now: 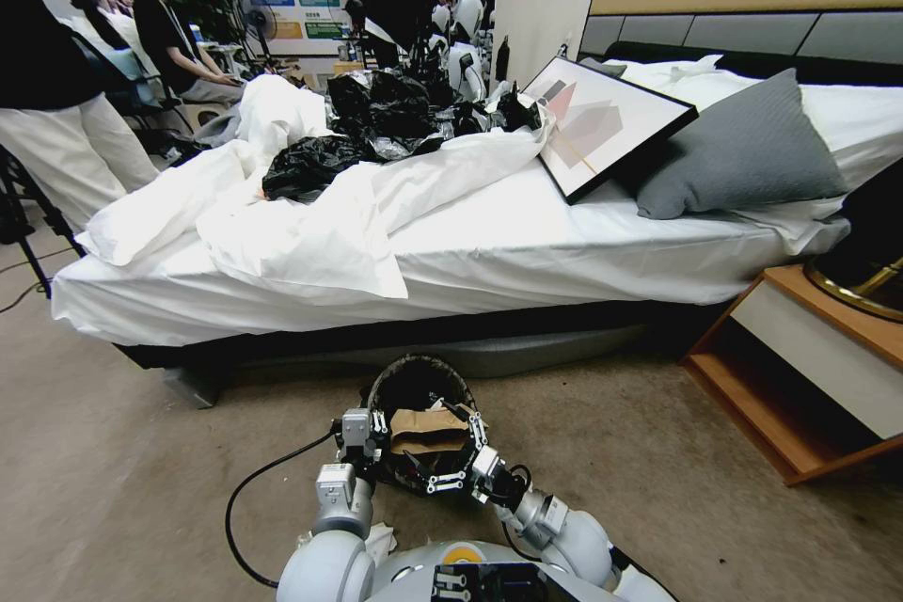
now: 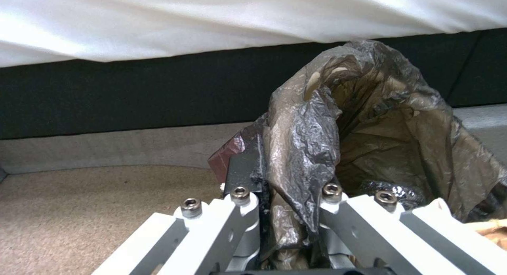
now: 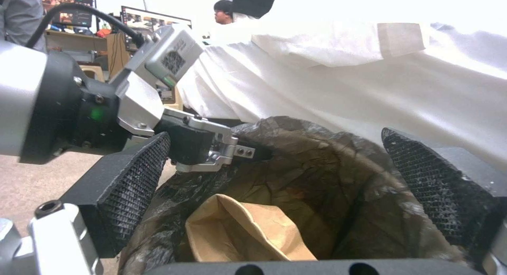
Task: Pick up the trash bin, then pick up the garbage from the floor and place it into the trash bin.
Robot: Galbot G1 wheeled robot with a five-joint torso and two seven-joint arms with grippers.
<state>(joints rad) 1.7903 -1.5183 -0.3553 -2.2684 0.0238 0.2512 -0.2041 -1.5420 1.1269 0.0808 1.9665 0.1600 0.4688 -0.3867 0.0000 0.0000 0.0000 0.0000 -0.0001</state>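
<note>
From the head camera I see the small round trash bin [image 1: 419, 395] lined with a crinkled black plastic bag, tipped toward me just in front of the bed [image 1: 489, 245], over the beige carpet floor [image 1: 141, 489]. A crumpled brown paper bag [image 1: 428, 431] lies in its mouth. My left gripper [image 1: 373, 437] sits at the bin's left rim and my right gripper [image 1: 451, 475] reaches in at the near rim, beside the paper bag. A piece of crumpled white tissue [image 1: 381, 541] lies on the carpet by my left arm. On the bed are rumpled white sheets, loose black plastic bags [image 1: 376, 127], a framed geometric picture [image 1: 602, 127] and a grey pillow [image 1: 743, 150]. A wooden nightstand [image 1: 800, 376] stands to the right.

On the left wrist camera, the left gripper [image 2: 288, 211] has its fingers clamped on the bin's rim, with the black liner [image 2: 370, 124] pinched between them. The dark bed base and white sheet are just behind.

On the right wrist camera, the right gripper [image 3: 280, 184] has its ribbed black fingers [image 3: 132, 180] spread wide apart over the bin's opening [image 3: 317, 168]. The brown paper bag [image 3: 248, 231] rests inside, between and below them, and I cannot tell whether they touch it. The left gripper [image 3: 232, 150] grips the left rim.
</note>
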